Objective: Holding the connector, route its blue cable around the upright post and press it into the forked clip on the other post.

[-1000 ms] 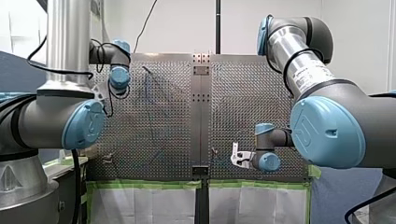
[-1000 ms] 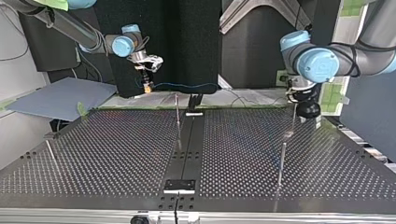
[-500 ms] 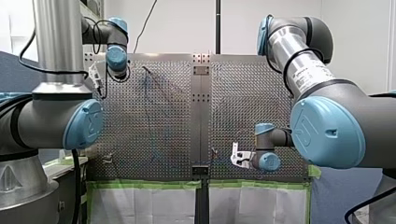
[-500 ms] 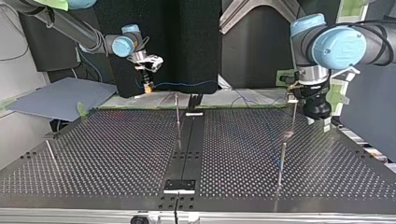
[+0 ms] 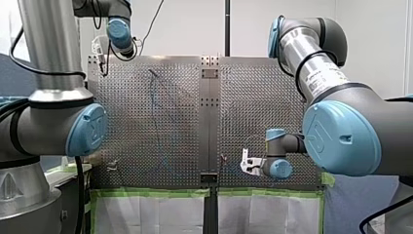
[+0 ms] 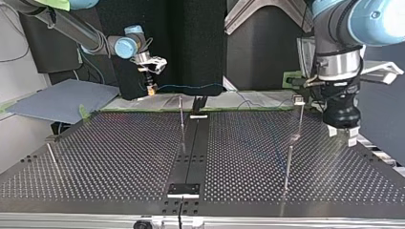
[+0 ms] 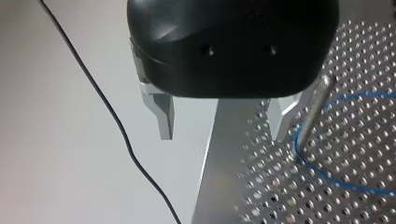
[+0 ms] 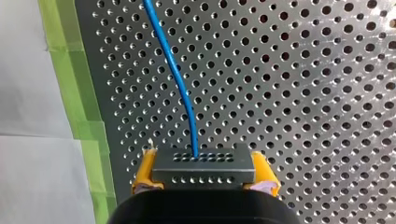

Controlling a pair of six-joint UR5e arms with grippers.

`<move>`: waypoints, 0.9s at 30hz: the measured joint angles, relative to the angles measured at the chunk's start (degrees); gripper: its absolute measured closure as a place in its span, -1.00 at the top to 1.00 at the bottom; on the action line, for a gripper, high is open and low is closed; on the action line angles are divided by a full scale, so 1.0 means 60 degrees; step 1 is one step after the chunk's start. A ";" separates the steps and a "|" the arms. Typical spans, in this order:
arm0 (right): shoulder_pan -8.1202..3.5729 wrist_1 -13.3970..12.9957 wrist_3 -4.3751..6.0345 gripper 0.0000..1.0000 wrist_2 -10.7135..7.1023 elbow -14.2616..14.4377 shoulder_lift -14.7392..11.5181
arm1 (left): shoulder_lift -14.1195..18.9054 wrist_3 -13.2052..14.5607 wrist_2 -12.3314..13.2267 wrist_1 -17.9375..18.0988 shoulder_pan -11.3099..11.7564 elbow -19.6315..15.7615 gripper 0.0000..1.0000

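We hold the small dark grey rectangular connector (image 8: 203, 169), its face dotted with rows of pin holes, by its short ends between the yellow pads (image 8: 144, 170) of our right gripper (image 8: 203, 176). It sits above the perforated metal table (image 8: 327, 93), close to the green-taped edge (image 8: 70, 70). The thin blue cable (image 8: 175, 79) leaves the connector's middle and, in the top view, runs almost level toward the table's centre.

We judge the connector rigid and light, so the present grip on its flat ends suits it. The cable looks springy rather than limp. It is likely to resist a tight bend and could spring back out of a clip, so any second hold belongs on the cable itself, close to the fork.

Our left gripper (image 7: 222, 116), black with metal fingers (image 7: 161, 112), is spread wide and empty. It is just beside a slim metal post (image 7: 314, 107), and the cable curves past the foot of that post. In the top view, a post with a small pale head (image 6: 299, 102), probably the forked clip, stands near that gripper.
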 joint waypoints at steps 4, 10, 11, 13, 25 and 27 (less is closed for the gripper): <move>0.0040 0.0058 0.0003 -1.00 0.0000 -0.0032 -0.0001 | 0.0305 0.0260 0.0166 -0.0304 -0.0115 0.0013 1.00; 0.0071 0.0074 0.0003 -1.00 0.0000 -0.0053 0.0000 | 0.0667 0.0364 0.0645 -0.0822 -0.0372 0.0017 1.00; 0.0077 0.0075 0.0003 -1.00 0.0000 -0.0056 -0.0001 | 0.0647 0.0391 0.0719 -0.0896 -0.0419 0.0022 1.00; 0.0091 0.0076 0.0003 -1.00 0.0000 -0.0060 -0.0001 | 0.0563 0.0464 0.0872 -0.1049 -0.0498 0.0029 1.00; 0.0164 0.0104 0.0017 -1.00 0.0001 -0.0060 0.0001 | -0.0176 0.0754 0.1328 -0.2062 -0.1048 0.0655 1.00; 0.0176 0.0119 0.0017 -1.00 0.0001 -0.0060 0.0000 | -0.0195 0.0759 0.1249 -0.2184 -0.1111 0.0768 1.00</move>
